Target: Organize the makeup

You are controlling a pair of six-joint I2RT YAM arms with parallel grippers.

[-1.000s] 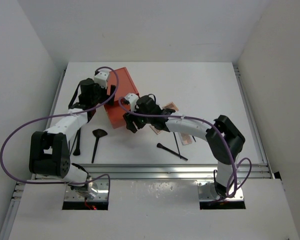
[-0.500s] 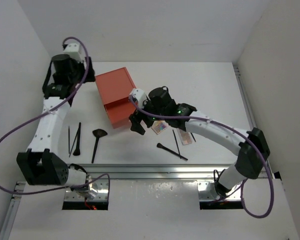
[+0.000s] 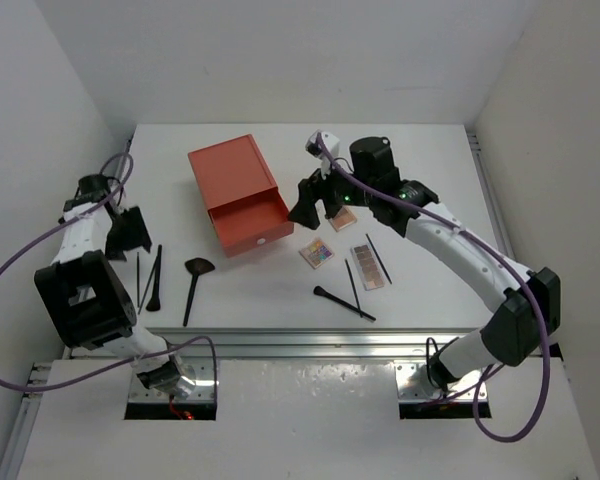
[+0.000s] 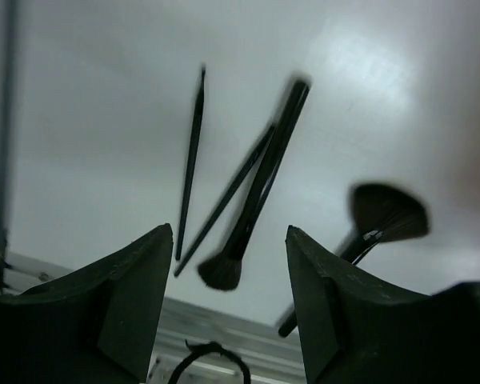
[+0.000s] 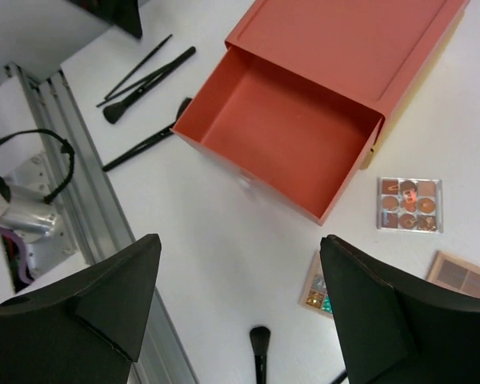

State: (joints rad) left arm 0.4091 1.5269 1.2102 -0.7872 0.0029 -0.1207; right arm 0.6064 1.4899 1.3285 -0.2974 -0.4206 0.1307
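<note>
My left gripper (image 3: 132, 232) is open and empty, above a group of black brushes and pencils (image 3: 148, 280) at the left. The left wrist view shows a thin pencil (image 4: 192, 160), a round brush (image 4: 260, 192) and a fan brush (image 4: 380, 218) beyond my gripper (image 4: 228, 276). My right gripper (image 3: 315, 203) is open and empty, raised beside the orange drawer box (image 3: 228, 175). Its drawer (image 5: 288, 132) stands open and empty. A colourful square palette (image 3: 317, 252), a brown square palette (image 5: 410, 204) and a long palette (image 3: 368, 265) lie on the table.
A black brush (image 3: 343, 303) and two thin pencils (image 3: 352, 282) lie near the long palette. Another tan palette (image 5: 462, 276) shows at the right wrist view's edge. The metal rail (image 3: 300, 340) runs along the near table edge. White walls close in both sides.
My left arm swung from the box to the far left, down over the brushes. My right arm rose from the drawer front toward the back right. The drawer now stands pulled out.
</note>
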